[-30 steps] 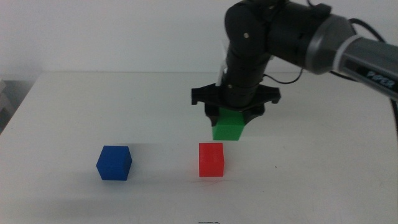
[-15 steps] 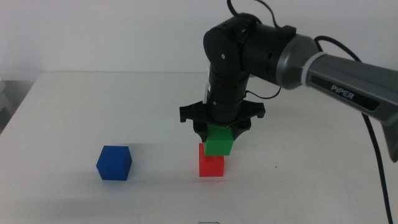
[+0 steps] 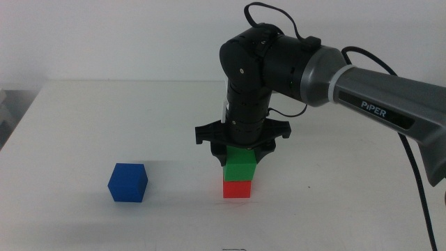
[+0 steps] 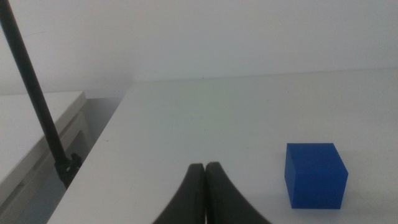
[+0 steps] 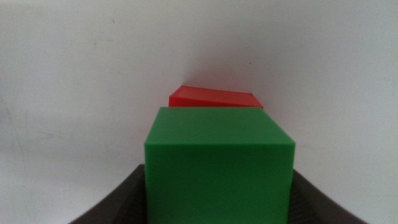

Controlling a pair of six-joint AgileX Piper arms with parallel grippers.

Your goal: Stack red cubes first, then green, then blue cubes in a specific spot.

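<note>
My right gripper (image 3: 241, 155) is shut on the green cube (image 3: 240, 165) from above. In the middle view the cube's underside meets the top of the red cube (image 3: 237, 188), near the table's front centre. The right wrist view shows the green cube (image 5: 219, 162) between the jaws, with the red cube (image 5: 214, 98) showing just beyond it. The blue cube (image 3: 128, 183) stands alone on the white table, left of the stack. My left gripper (image 4: 205, 171) is shut and empty, waiting short of the blue cube (image 5: 315, 175); it is out of the middle view.
The right arm (image 3: 362, 73) reaches in from the right over the table's middle. In the left wrist view a thin black pole (image 4: 34, 93) and a lower white ledge (image 4: 37, 124) stand beyond the table's left edge (image 4: 106, 134).
The right gripper carried the green cube left and down, from behind and beside the red cube to directly on top of it. The blue cube has not moved.
</note>
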